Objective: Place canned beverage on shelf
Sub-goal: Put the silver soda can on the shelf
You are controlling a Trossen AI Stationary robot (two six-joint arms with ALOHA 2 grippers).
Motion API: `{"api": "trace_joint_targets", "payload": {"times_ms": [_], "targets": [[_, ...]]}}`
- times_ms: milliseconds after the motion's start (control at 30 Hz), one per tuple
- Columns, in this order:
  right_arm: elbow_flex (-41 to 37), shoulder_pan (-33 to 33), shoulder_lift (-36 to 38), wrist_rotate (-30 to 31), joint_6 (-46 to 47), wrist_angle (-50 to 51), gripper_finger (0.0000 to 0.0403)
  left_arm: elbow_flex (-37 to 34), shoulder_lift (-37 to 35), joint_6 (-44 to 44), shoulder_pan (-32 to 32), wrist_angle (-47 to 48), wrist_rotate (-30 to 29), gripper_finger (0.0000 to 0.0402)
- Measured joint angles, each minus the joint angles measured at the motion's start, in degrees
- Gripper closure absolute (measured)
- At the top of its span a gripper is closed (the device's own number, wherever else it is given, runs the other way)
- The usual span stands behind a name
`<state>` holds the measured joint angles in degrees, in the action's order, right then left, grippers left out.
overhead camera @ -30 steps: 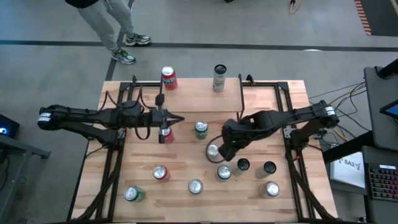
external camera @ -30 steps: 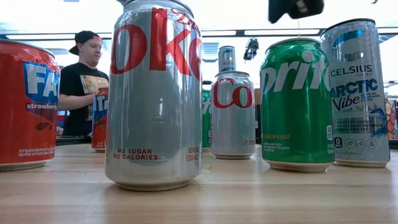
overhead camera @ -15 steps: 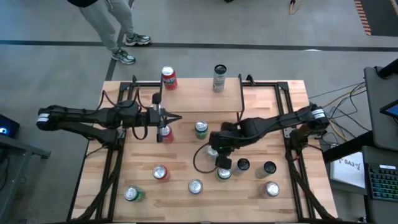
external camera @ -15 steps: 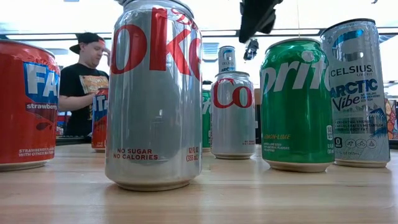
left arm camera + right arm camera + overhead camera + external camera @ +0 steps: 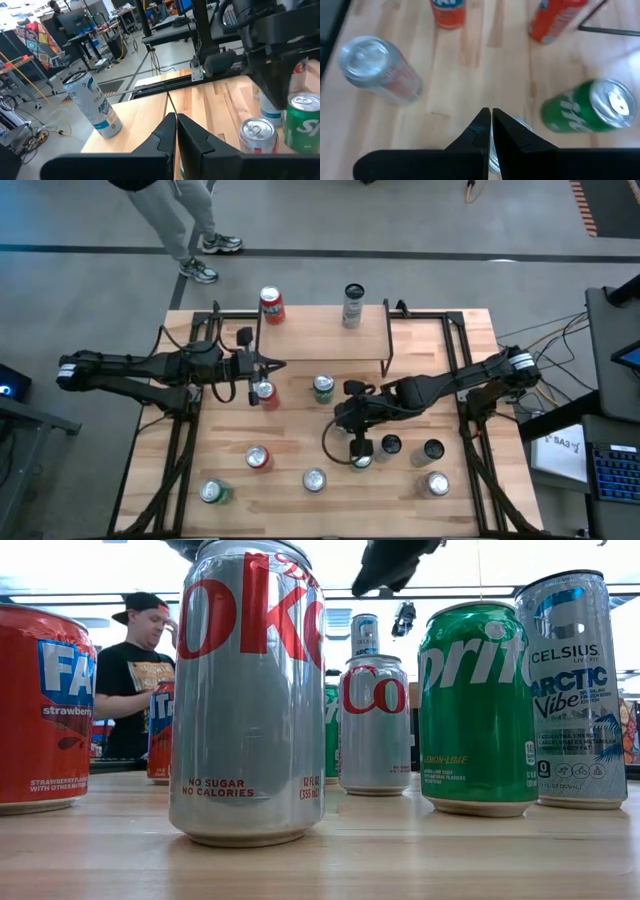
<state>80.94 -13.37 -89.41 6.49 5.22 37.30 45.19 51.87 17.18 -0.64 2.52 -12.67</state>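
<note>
1. You see a wood table (image 5: 420, 490) with many cans standing on it; a person (image 5: 135, 680) stands in the room behind.
2. The shelf (image 5: 320, 335) runs side to side at the far edge and holds two cans, upright.
3. Your left gripper (image 5: 280, 366) and right gripper (image 5: 345, 420) both have fingers pressed together, holding nothing.

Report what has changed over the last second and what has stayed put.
The right gripper has swung inward over the cans at mid-table, from beside the shelf's right front leg toward the green can, with its jaws shut and empty. The left gripper drew back slightly, away from the centre of the table, also shut. No can moved; two remain on the shelf.
</note>
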Motion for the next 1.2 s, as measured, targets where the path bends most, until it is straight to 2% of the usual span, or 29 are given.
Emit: {"api": "trace_joint_targets", "payload": {"times_ms": [200, 433, 600, 767, 1033, 1200], "targets": [[-4.71, 0.04, 2.79, 2.98, 1.02, -0.49, 0.0394, 0.00, 0.12, -1.69, 0.00, 0.26, -0.02, 0.0402], [-5.15, 0.15, 2.71, 4.64, 0.20, -0.43, 0.0394, 0.00, 0.38, -2.72, 0.00, 0.12, -0.02, 0.0402], [-5.15, 0.82, 2.67, 9.28, 8.01, 1.02, 0.0378, 0.00, 0.43, -2.96, 0.00, 0.13, -0.02, 0.0402], [-5.02, 1.22, 2.21, 10.05, 11.69, 2.67, 0.0304, 0.00, 0.47, -3.22, 0.00, 0.13, -0.02, 0.0402], [-4.09, 1.30, 2.12, 10.50, 13.28, 2.10, 0.0120, 0.00, 0.47, -4.35, 0.00, 0.13, 0.06, 0.0402], [-4.37, 0.03, -0.32, 9.90, 12.98, 1.35, 0.0051, 0.00, 0.47, -5.18, -0.02, 0.13, 0.11, 0.0402]]}}
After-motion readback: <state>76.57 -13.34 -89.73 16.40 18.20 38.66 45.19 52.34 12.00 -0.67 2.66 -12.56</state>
